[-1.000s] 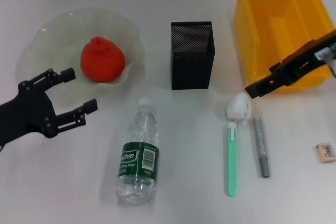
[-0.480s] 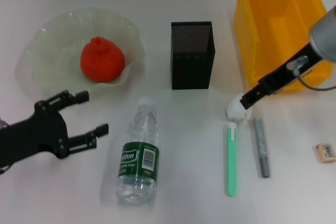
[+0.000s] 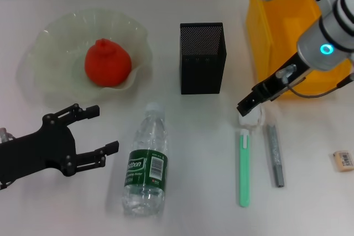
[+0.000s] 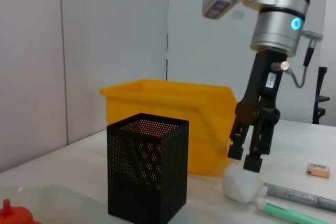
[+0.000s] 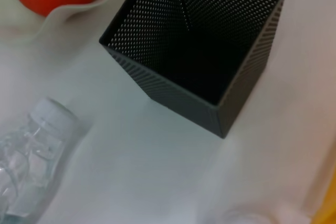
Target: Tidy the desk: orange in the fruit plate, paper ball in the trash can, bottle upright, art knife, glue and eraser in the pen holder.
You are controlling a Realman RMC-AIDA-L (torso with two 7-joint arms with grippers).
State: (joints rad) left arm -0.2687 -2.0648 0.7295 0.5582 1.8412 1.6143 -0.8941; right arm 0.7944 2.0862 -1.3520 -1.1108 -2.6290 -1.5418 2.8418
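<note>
Fingers of the right gripper (image 3: pixel 247 105) are pointing down just above the paper ball (image 3: pixel 253 119), spread wide above its top; in the left wrist view the fingertips (image 4: pixel 251 164) are sitting right at the top of the white wad and are not closed on it. The paper ball is lying on the desk (image 3: pixel 188 192) just in front of the trash can (image 3: pixel 276 31) and between the pen holder (image 3: pixel 202 57) and that yellow bin. Directly in front of the paper ball, the green art knife (image 3: pixel 244 169) and the grey glue stick (image 3: pixel 275 156) are lying side by side, their far ends close to the wad. The eraser (image 3: pixel 343 160) is lying well apart at the right edge.

On the left, the left gripper (image 3: pixel 98 131) is hovering low over the desk with its fingers spread wide and holding nothing, just beside the bottle (image 3: pixel 146 161), which is lying on its side with its white cap pointing toward the far side of the desk. The orange (image 3: pixel 107 63) is sitting in the fruit plate (image 3: pixel 50 42), behind the left gripper. The pen holder is standing upright; the right wrist view is looking down into its dark inside, where nothing can be made out.
</note>
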